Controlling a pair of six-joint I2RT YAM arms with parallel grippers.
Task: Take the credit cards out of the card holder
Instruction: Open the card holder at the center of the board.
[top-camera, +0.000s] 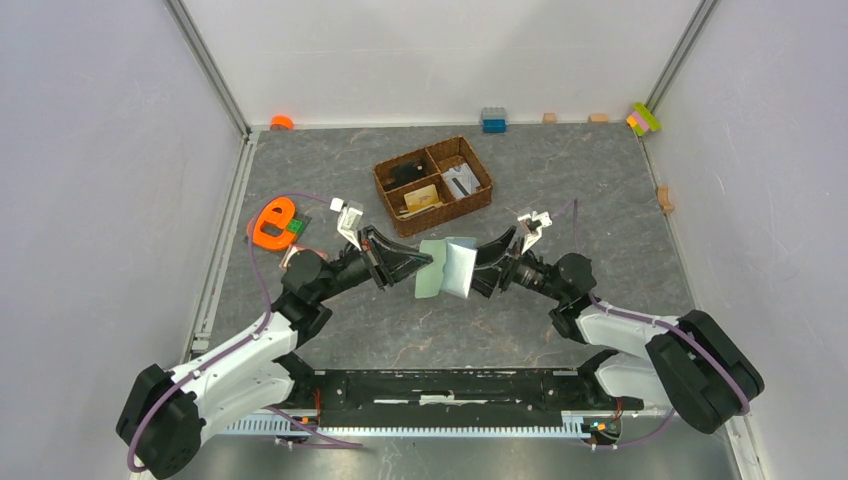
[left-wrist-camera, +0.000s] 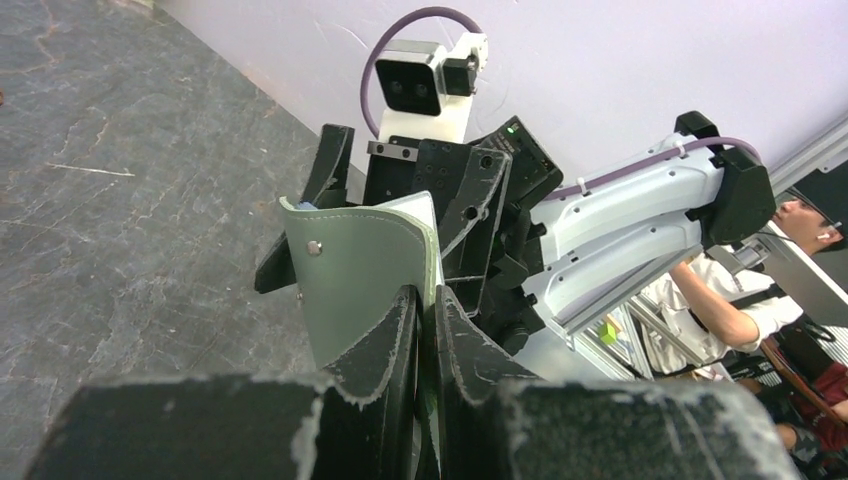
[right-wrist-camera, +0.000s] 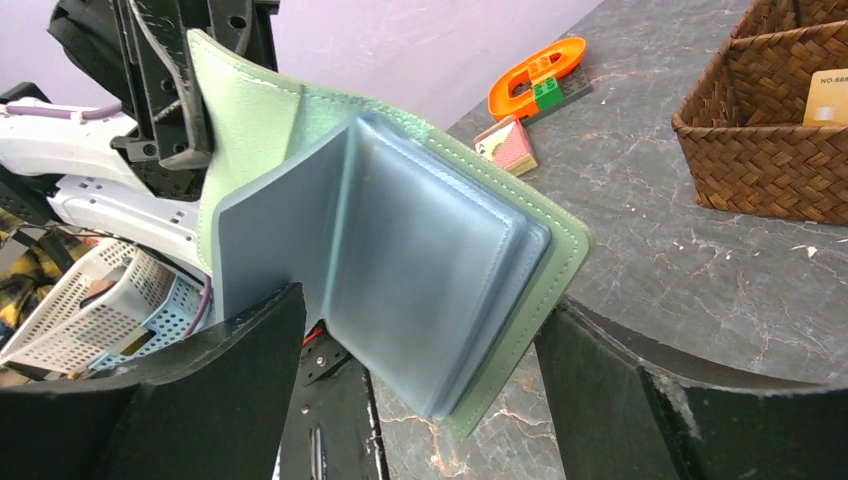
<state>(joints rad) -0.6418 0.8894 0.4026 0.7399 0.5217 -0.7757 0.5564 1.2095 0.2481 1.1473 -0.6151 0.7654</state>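
Robotics lab, white-walled enclosure (top-camera: 100, 150), person (left-wrist-camera: 720, 308) beside rig

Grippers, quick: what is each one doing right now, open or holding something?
Left gripper: closed, pinching the edge of the green card holder.
Right gripper: open wide, one finger on either side of the card holder's open flap.

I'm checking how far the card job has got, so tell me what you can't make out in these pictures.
- Right wrist view: the card holder has blue inner sleeves that hide whether any cards remain inside.
- Left wrist view: only the holder's green back shows; its inside faces away.
- Right wrist view: the tan card in the basket is cut off by the right edge. In the top view it is too small to read.
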